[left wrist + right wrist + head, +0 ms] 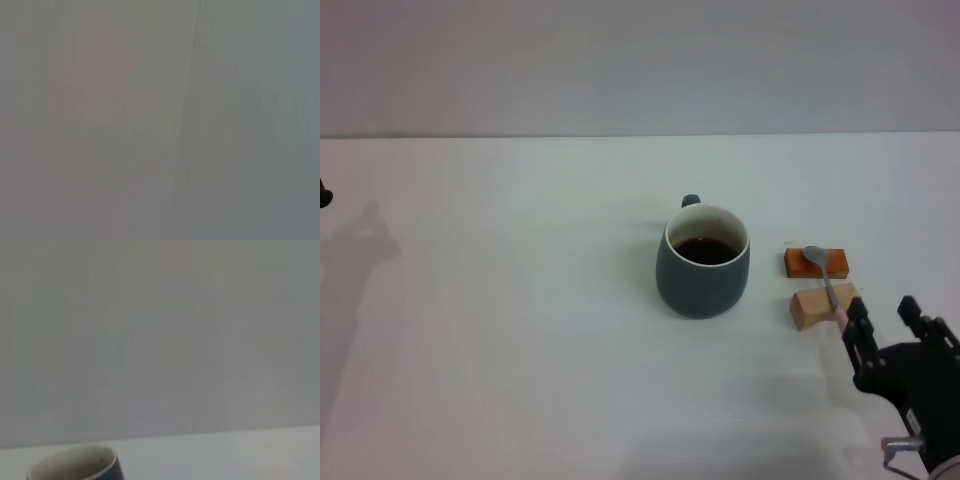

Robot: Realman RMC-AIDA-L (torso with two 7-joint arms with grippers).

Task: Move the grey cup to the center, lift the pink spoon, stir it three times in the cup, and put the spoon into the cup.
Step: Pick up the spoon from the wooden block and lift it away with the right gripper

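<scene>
Right claw [883,318] open, pink spoon [828,285] just beyond

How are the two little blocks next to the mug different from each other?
The orange block is flatter and lies farther from the robot; the wooden block is pale, chunkier and nearer. The orange block carries the pink spoon's metal bowl, the wooden block its neck. Both sit on the table to the right of the grey cup.

The white table [500,330] carries the grey cup [702,275], an orange block [816,263] and a wooden block [822,306].
</scene>
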